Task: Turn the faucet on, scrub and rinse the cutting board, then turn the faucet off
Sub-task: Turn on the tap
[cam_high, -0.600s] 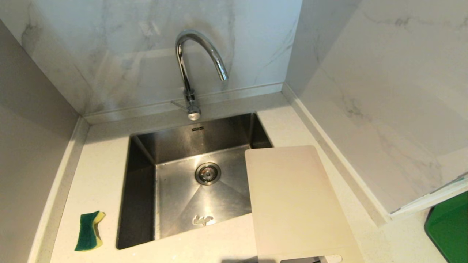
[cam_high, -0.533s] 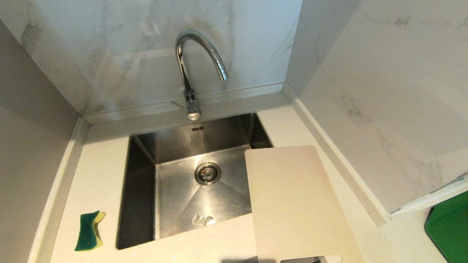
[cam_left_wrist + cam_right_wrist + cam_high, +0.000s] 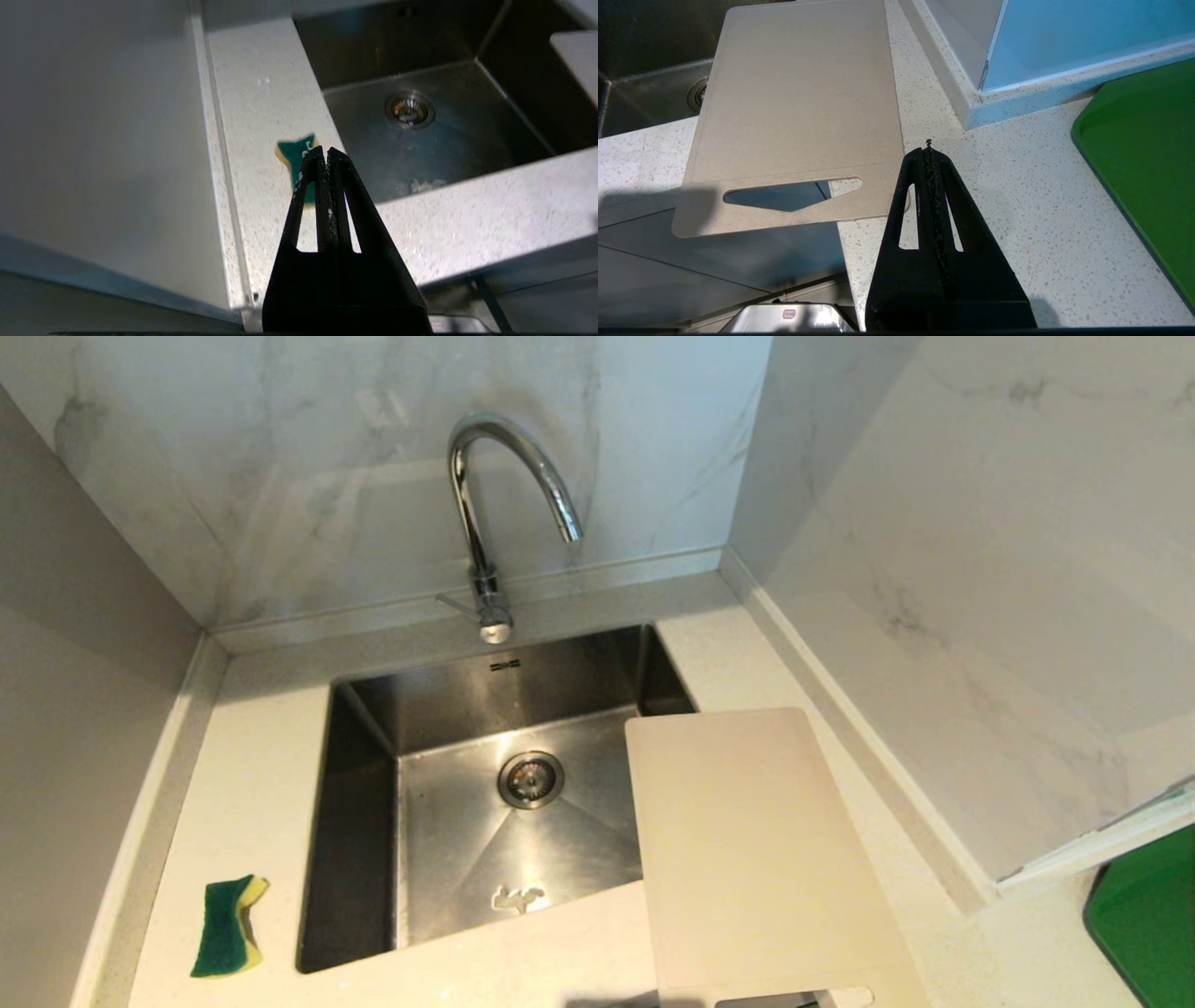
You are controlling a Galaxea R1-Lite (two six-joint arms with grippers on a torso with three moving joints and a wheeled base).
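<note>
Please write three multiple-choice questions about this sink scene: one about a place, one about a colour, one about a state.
1. Where does the cutting board lie?
A. Flat on the sink floor
B. On the counter right of the sink, one corner over the basin
C. Leaning on the wall

2. Which colours has the sponge?
A. Green and yellow
B. Blue and white
C. All pink

3. How is the faucet?
A. Running strongly
B. Dripping on the board
C. No water is seen coming out

Answers: 1 B, its far corner covers the basin's edge. 2 A, green face, yellow layer. 3 C, nothing falls from the spout.
</note>
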